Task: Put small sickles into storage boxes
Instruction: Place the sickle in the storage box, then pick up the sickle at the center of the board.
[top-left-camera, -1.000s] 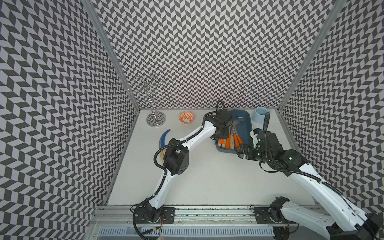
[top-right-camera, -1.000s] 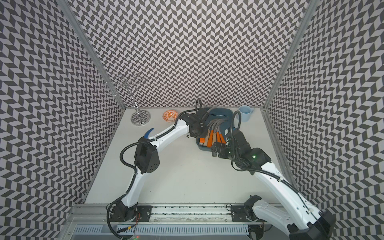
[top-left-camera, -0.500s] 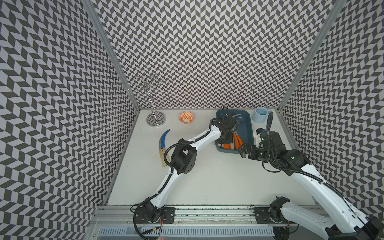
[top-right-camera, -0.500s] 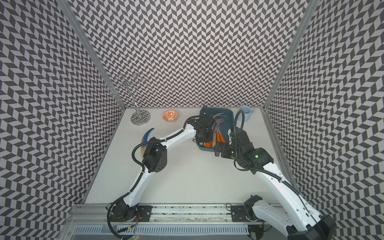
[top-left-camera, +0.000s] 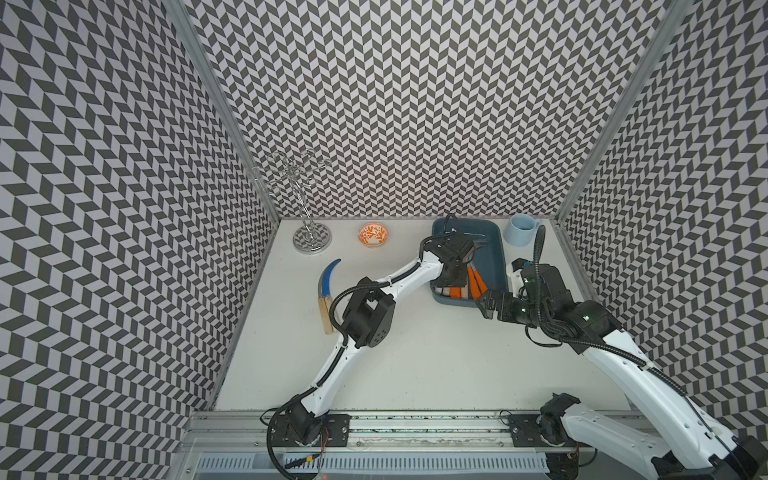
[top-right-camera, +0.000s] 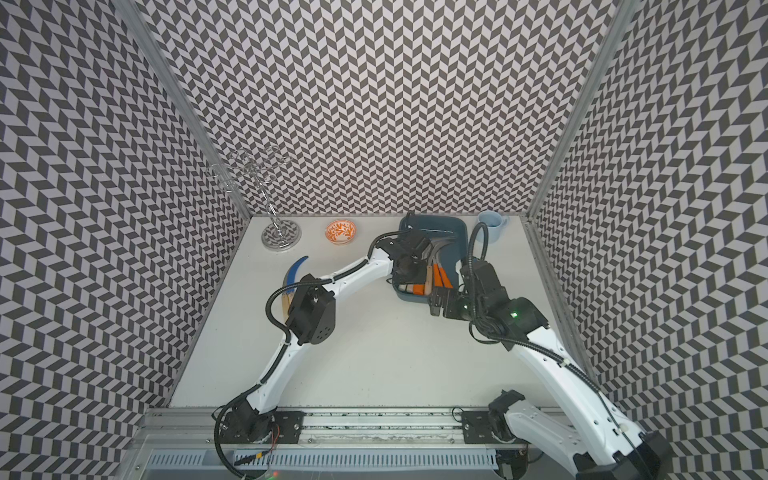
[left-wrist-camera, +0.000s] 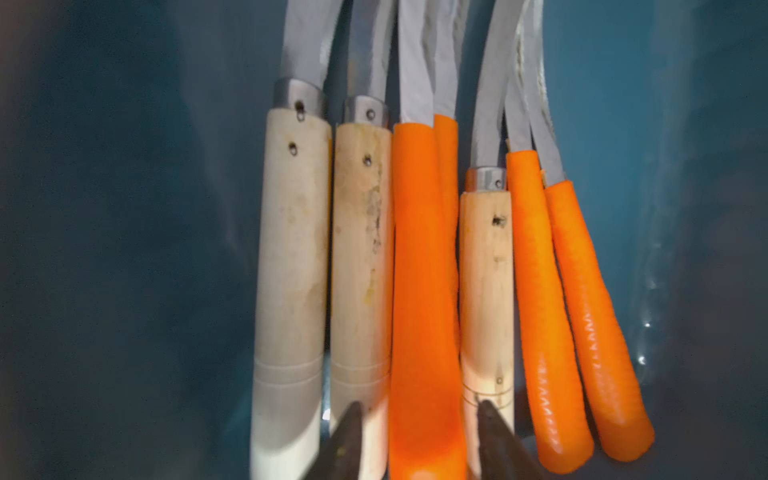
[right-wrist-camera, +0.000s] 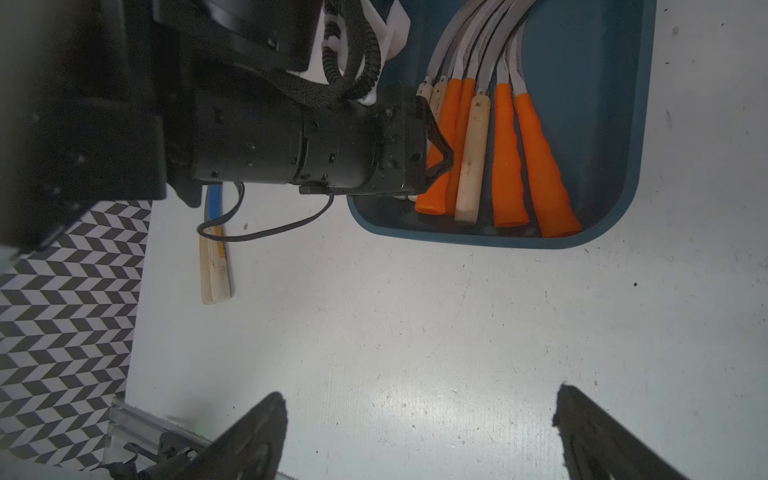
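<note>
Your top views look steeply down over the whole bench (top-left-camera: 415, 365). The left wrist view hugs the tray (left-wrist-camera: 104, 249) close; the right wrist view shares it from farther off.

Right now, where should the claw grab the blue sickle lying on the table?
Probably the pale wooden handle, coming straight down from above. The blue sickle lies flat on the table, and the handle is straight and thick while the blade is thin and curved.

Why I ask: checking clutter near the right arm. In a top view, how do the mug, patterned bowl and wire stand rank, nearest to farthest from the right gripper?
From the right gripper:
1. mug, back right corner.
2. patterned bowl, back middle.
3. wire stand, back left.
</note>
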